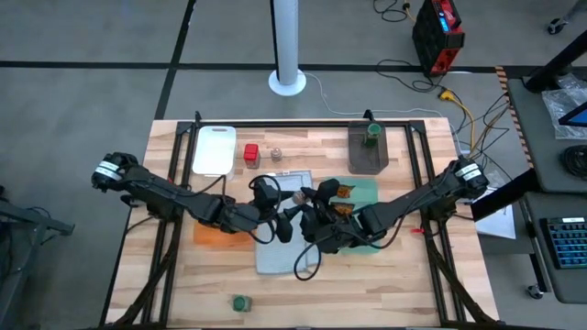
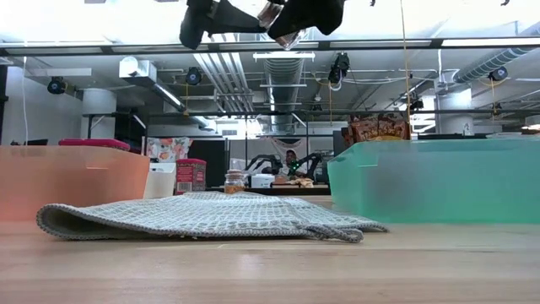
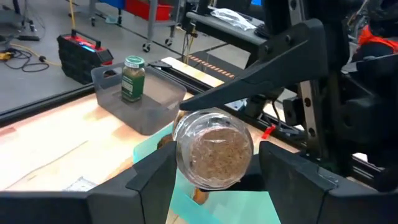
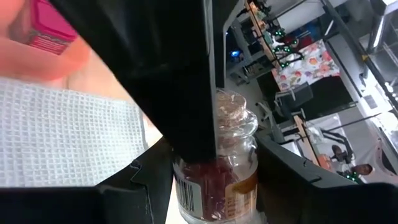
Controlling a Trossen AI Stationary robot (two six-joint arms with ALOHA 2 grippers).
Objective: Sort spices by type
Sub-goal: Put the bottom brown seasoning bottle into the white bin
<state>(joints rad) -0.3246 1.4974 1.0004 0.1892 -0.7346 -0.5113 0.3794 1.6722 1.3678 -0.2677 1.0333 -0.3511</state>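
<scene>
Plainly the clear shaker (image 3: 214,140) is off the table, caught in mid-air between the two arms. Its corked top faces back toward the left wrist, and also shows in the right wrist view (image 4: 231,118). The left gripper (image 3: 216,160) has its fingers half-closed, one on either flank of the glass, not yet gripping it. The right gripper (image 4: 210,163) meets it nose to nose and looks half-closed on the same shaker, so it appears to be a handover with only the right side gripping so far.

Directly beneath the joined grippers lies the grey cloth (image 2: 202,215). The green bin (image 1: 369,186), carrying an orange-brown packet (image 1: 344,192), is under the right gripper's wrist. Beyond the left gripper's fingertips, well apart, a green-topped jar (image 3: 133,78) stands in the dark grey bin (image 3: 155,111).

The main risk, I judge, is in the release. If one gripper lets go before the other has a firm hold, the smooth round glass could slip and drop onto the cloth below. If both pull away while clamped, the shaker could twist or pop out sideways. The fingers are also crowded enough to snag each other when the arms part
</scene>
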